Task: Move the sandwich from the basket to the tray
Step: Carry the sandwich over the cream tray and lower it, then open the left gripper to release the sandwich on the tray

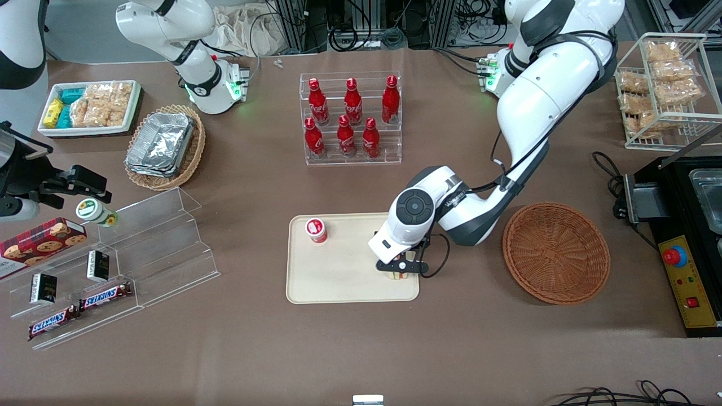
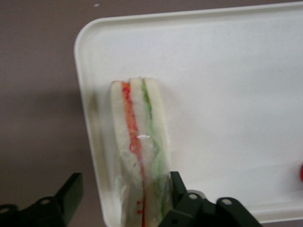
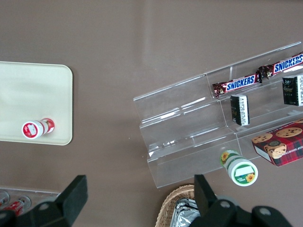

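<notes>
Cream tray (image 1: 338,282): I see it flat on the brown counter (image 1: 361,349), in the lower middle of the front frame, long side facing the camera.
Sandwich (image 1: 397,274): it lies on the tray, close along the short rim at the working arm's end. My wrist camera shows it (image 2: 139,156) as pale bread with one orange-red stripe and one green stripe under clear wrap, all inside the rim of the tray (image 2: 227,94).
Tool (image 1: 400,269): low over the sandwich, fingers pointing down at the tray. On the wrist camera the tool (image 2: 124,182) straddles the wedge with its fingers spread. One finger (image 2: 176,185) sits against the wrap on the green-stripe side. The other (image 2: 72,189) stands clear of the bread, out past the tray's rim over the counter. So it is open, gripping nothing.
Wicker basket (image 1: 555,254): reddish-brown and round, on the counter beside the tray toward the working arm's end, with nothing in it (I see only bare weave).
Small red-capped bottle (image 1: 316,230): it lies on the tray, farther from the front camera than the sandwich and apart from it.
Red soda bottles (image 1: 352,115): six in a clear rack, in the upper middle of the front frame, well apart from the tray.
</notes>
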Tool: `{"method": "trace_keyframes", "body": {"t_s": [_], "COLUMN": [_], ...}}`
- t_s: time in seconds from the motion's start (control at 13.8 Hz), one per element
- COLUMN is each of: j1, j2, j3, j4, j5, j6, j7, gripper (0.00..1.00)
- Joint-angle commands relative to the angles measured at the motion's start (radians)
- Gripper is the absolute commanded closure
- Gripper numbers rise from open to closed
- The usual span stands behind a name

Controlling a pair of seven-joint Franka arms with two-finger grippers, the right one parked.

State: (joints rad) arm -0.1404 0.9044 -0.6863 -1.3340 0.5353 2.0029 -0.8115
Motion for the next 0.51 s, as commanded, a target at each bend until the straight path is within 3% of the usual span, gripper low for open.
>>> {"method": "trace_keyframes", "body": {"t_s": [0.0,0.22,0.44], "j1": [0.014,0.131,0.205], "j2": [-0.128,-0.26,-0.363], "j3": [-0.001,-0.013,-0.01], "j4": [-0.004,-0.007,-0.007], "j5": [-0.05,-0.242,-0.271], "j6": [-0.175,-0.295,-0.413], "j7": [0.015,0.217,0.296], "gripper": [0.01,0.01,0.01]}}
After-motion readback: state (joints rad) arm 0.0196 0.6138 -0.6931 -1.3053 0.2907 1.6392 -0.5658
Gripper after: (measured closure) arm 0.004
